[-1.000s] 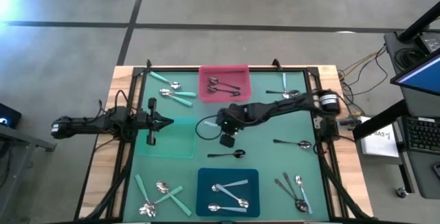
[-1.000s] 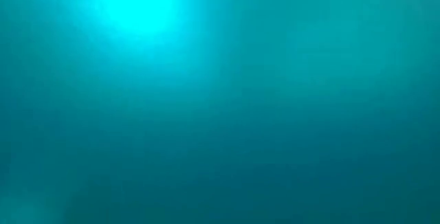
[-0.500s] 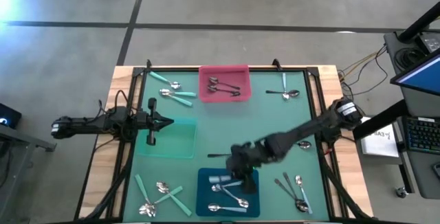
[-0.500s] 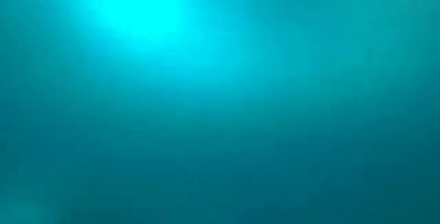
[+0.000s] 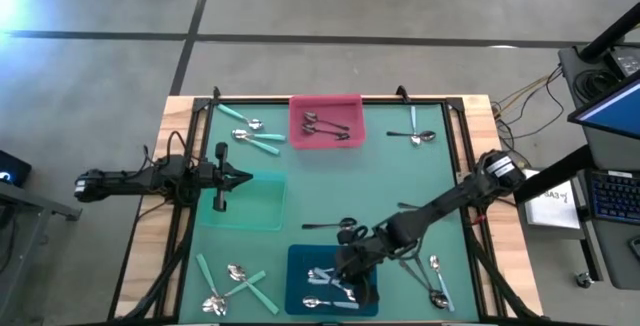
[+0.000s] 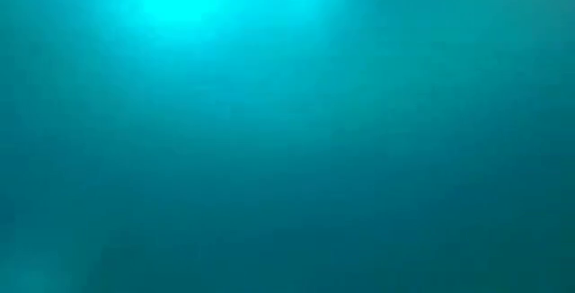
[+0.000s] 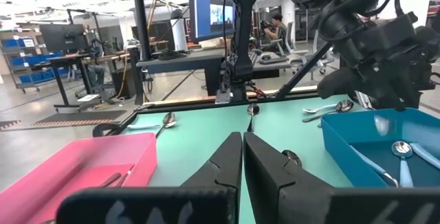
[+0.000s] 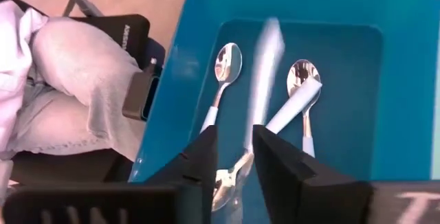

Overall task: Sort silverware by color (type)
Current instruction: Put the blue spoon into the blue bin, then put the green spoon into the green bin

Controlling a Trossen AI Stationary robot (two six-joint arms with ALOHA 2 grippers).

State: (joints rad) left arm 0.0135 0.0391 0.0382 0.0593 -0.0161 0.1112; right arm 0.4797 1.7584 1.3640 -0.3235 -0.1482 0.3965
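The right end effector (image 5: 352,264) hangs over the blue tray (image 5: 300,261) at the table's near edge, fingers slightly apart, a pale-blue-handled spoon (image 8: 265,73) blurred between them. Shiny-bowled spoons (image 8: 225,69) lie inside. The left end effector (image 7: 242,157), closed and empty, waits over the green tray (image 5: 255,211). Beyond the table, a person's trouser leg (image 8: 89,80) shows.
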